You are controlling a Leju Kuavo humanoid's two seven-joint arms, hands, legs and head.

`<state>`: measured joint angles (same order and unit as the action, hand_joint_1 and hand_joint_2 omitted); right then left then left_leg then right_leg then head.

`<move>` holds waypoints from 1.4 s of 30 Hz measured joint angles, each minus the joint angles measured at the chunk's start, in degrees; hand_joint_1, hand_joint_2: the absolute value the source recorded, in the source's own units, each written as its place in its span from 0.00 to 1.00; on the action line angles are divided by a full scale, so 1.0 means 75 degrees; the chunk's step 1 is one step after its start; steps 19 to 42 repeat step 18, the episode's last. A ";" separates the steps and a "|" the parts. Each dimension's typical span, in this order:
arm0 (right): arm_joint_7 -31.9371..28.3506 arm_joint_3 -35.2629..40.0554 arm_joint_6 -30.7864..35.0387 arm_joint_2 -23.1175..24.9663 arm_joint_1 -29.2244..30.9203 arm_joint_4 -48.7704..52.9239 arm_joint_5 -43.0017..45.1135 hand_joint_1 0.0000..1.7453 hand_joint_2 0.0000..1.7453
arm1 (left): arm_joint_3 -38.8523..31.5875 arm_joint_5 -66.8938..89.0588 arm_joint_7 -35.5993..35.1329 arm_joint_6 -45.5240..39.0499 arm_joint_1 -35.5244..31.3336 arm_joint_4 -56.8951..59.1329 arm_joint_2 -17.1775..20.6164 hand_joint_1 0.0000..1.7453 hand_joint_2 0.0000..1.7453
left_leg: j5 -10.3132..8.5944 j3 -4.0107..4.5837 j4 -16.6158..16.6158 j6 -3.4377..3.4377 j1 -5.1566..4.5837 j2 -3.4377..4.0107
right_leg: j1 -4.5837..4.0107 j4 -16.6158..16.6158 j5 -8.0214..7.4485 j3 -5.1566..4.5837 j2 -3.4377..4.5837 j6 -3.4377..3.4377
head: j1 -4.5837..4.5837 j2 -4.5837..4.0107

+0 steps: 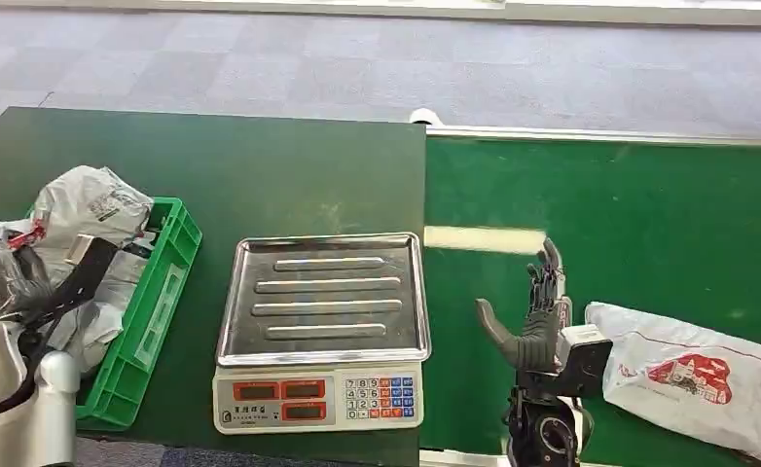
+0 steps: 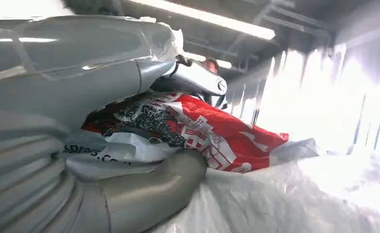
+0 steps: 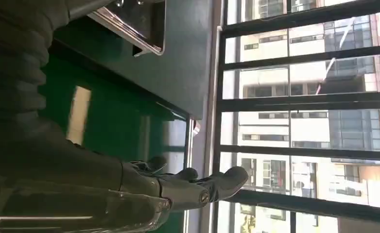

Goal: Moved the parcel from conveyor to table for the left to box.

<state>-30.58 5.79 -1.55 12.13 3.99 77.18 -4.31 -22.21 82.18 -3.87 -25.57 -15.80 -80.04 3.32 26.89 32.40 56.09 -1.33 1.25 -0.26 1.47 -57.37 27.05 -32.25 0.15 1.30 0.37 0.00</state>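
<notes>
A white parcel with a red print (image 1: 693,375) lies on the green conveyor belt (image 1: 630,214) at the near right. My right hand (image 1: 537,316) hovers just left of it, fingers spread and upright, holding nothing; the right wrist view shows this hand (image 3: 178,187) with its fingers stretched out over the belt. My left hand (image 1: 7,282) is at the far left over the green crate (image 1: 158,311). In the left wrist view the left hand (image 2: 57,145) grips a red and white parcel (image 2: 202,131) between thumb and fingers.
A weighing scale with a steel tray (image 1: 323,297) stands on the dark table (image 1: 260,165) between crate and belt. Several white parcels (image 1: 90,209) fill the crate. The tray's corner (image 3: 134,24) shows in the right wrist view. Grey floor lies beyond.
</notes>
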 measured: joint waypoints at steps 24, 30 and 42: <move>0.0122 -0.0166 -0.0169 0.0000 0.0008 0.0076 -0.0119 0.00 1.00 | 0.0364 0.0632 -0.0740 0.2212 0.0040 0.0373 0.0373 1.00 1.00 | 0.0000 -0.0001 -0.0001 0.0000 0.0001 0.0004 | -0.0001 0.0000 0.0000 0.0001 0.0000 0.0000 | 0.0003 0.0000; 0.0122 -0.0166 -0.0169 0.0000 0.0008 0.0076 -0.0119 0.00 1.00 | 0.0364 0.0632 -0.0740 0.2212 0.0040 0.0373 0.0373 1.00 1.00 | 0.0000 -0.0001 -0.0001 0.0000 0.0001 0.0004 | -0.0001 0.0000 0.0000 0.0001 0.0000 0.0000 | 0.0003 0.0000; 0.0122 -0.0166 -0.0169 0.0000 0.0008 0.0076 -0.0119 0.00 1.00 | 0.0364 0.0632 -0.0740 0.2212 0.0040 0.0373 0.0373 1.00 1.00 | 0.0000 -0.0001 -0.0001 0.0000 0.0001 0.0004 | -0.0001 0.0000 0.0000 0.0001 0.0000 0.0000 | 0.0003 0.0000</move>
